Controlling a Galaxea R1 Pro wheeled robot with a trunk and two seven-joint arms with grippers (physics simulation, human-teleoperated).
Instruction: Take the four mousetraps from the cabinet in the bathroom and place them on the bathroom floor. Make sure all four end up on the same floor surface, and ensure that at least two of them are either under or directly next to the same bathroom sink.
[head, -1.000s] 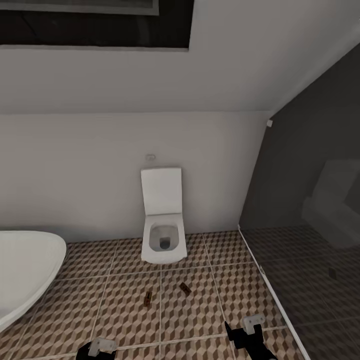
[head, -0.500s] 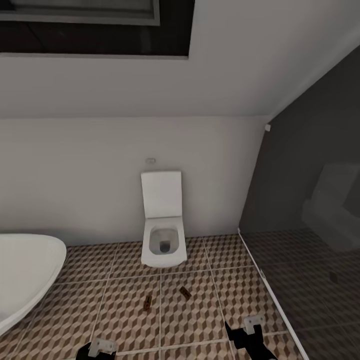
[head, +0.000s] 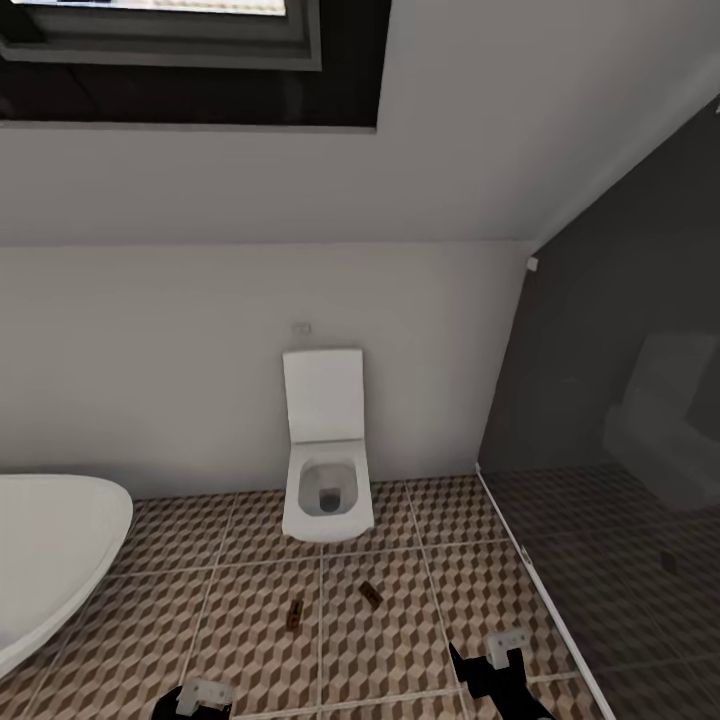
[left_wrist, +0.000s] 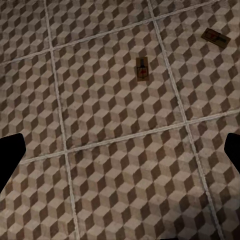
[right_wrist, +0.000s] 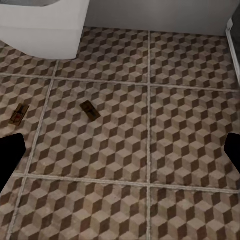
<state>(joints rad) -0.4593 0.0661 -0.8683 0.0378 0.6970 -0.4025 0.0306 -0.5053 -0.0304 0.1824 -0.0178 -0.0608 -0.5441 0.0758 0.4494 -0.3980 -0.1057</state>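
Two mousetraps lie flat on the cube-patterned bathroom floor (head: 400, 640) in front of the toilet: one (head: 295, 613) nearer the tub, the other (head: 371, 594) a little to its right. The left wrist view shows them as the nearer mousetrap (left_wrist: 142, 70) and the farther mousetrap (left_wrist: 215, 37). In the right wrist view they are the mousetrap at the left edge and the one to its right. My left gripper (head: 200, 697) (left_wrist: 120, 155) and right gripper (head: 503, 655) (right_wrist: 120, 152) hang open above bare tiles, nothing between the fingers. The cabinet and the bathroom sink are out of view.
A white toilet (head: 325, 470) (right_wrist: 45, 25) stands against the back wall. The white oval bathtub (head: 50, 560) fills the left. A dark glass partition (head: 620, 450) with a pale floor rail closes off the right. A window (head: 160, 30) sits high in the sloped ceiling.
The head camera has tilted up a little: the toilet, tub and traps sit lower in the picture and more of the window shows. Neither arm nor the traps moved.
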